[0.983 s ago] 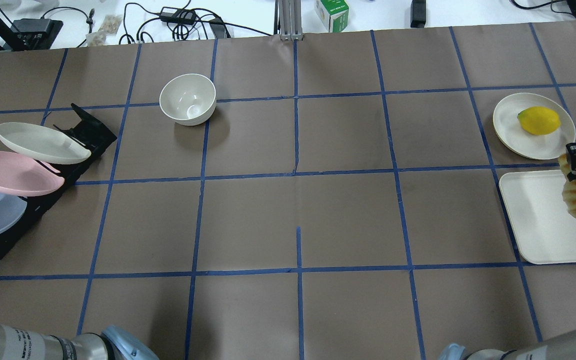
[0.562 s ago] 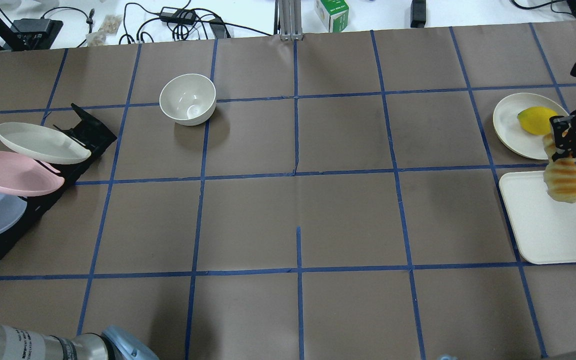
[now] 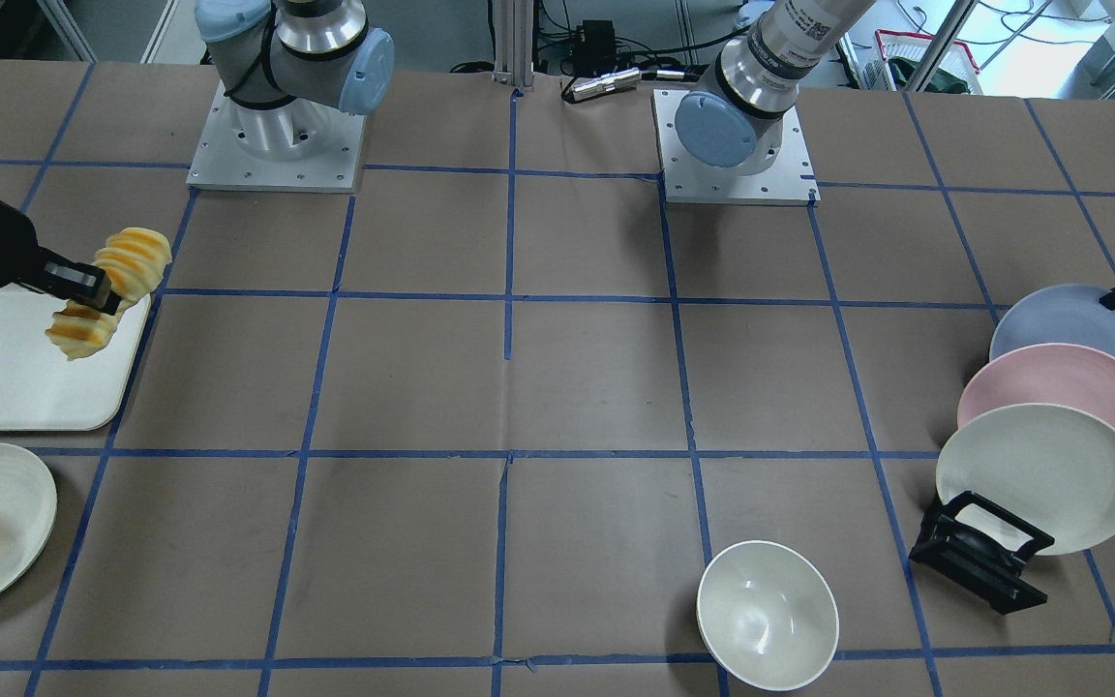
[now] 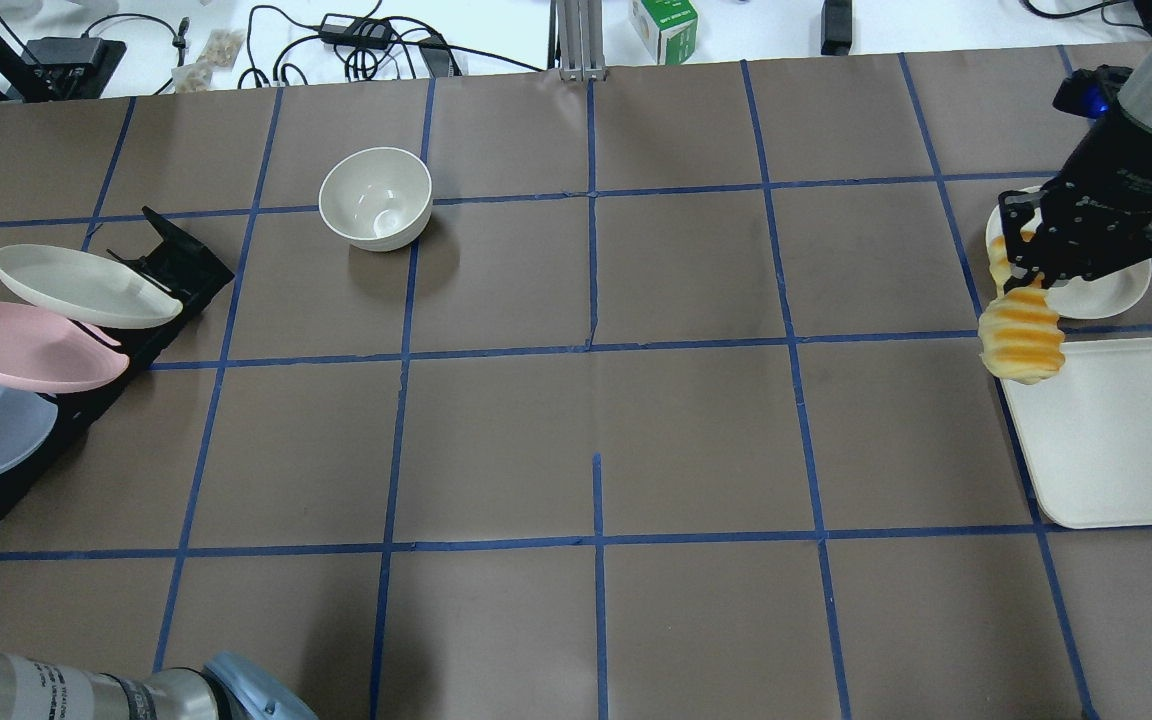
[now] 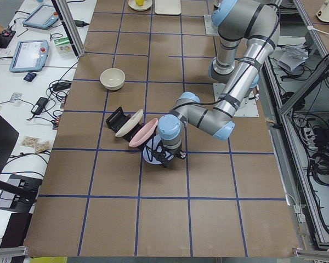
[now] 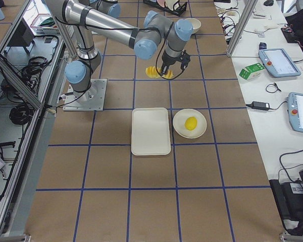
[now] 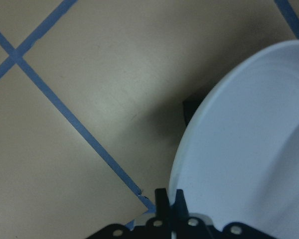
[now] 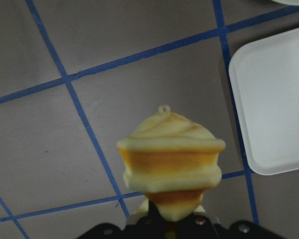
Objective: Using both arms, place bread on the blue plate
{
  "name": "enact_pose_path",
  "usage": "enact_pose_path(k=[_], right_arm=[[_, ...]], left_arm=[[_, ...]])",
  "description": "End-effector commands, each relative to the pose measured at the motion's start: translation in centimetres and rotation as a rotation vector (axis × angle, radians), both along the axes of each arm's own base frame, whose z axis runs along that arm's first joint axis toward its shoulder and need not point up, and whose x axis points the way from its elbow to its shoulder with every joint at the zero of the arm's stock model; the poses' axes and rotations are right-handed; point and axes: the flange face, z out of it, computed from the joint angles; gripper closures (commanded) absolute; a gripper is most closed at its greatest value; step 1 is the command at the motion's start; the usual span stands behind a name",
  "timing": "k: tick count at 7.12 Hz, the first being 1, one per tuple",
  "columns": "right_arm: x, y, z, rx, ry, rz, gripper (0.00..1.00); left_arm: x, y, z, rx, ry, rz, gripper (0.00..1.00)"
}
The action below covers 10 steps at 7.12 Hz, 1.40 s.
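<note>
Bread (image 4: 1021, 340) lifted off desk (image 4: 696, 440), held roughly level, middle pinched by right gripper (image 4: 1028, 270); right side, just left of white tray (image 4: 1116, 450). Blue plate (image 3: 1070, 324) in black rack (image 4: 176, 265), left side, nearest slot. Left gripper (image 7: 170, 201) at its rim; clamped.

place: robotics lab | cues: blue-taped grid table (image 4: 696, 440), teach pendants (image 6: 276, 61), loose cables (image 4: 376, 45), aluminium framing (image 6: 241, 25)
</note>
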Motion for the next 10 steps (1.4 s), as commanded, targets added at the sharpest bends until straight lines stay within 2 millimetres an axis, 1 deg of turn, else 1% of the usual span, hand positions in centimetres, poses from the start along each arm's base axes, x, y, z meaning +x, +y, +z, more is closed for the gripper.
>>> enact_pose_path(k=[1, 2, 3, 4, 5, 6, 7, 8, 9, 10], right_arm=[[6.8, 0.3, 1.2, -0.018, 0.021, 0.013, 1.00], [9.9, 0.2, 2.0, -0.036, 0.033, 0.041, 1.00], [12.4, 0.0, 2.6, -0.067, 0.038, 0.089, 1.00], [13.4, 0.0, 2.5, -0.071, 0.038, 0.106, 1.00], [13.6, 0.0, 2.4, -0.068, 0.036, 0.111, 1.00], [13.7, 0.0, 2.4, -0.068, 0.036, 0.114, 1.00], [14.3, 0.1, 2.4, -0.068, 0.034, 0.123, 1.00], [14.7, 0.2, 2.4, -0.067, 0.037, 0.116, 1.00], [14.9, 0.3, 2.4, -0.062, 0.042, 0.092, 1.00], [15.4, 0.1, 2.6, -0.086, 0.044, 0.098, 1.00]], left_arm=[[-0.9, 0.4, 2.6, -0.008, -0.016, -0.002, 1.00], [-1.5, 0.9, 4.8, -0.004, -0.015, -0.004, 1.00], [-2.3, 1.6, 7.3, 0.029, -0.001, -0.011, 1.00], [-3.7, 2.6, 9.0, 0.066, 0.035, -0.014, 1.00], [-5.6, 3.2, 10.1, 0.081, 0.068, -0.021, 1.00], [-8.0, 3.2, 11.1, 0.100, 0.096, -0.041, 1.00], [-9.9, 3.2, 12.2, 0.113, 0.105, -0.050, 1.00], [-12.5, 3.4, 13.5, 0.133, 0.134, -0.048, 1.00], [-17.3, 1.1, 14.3, 0.087, 0.183, -0.106, 1.00], [-23.0, -2.0, 14.3, 0.037, 0.233, -0.203, 1.00]])
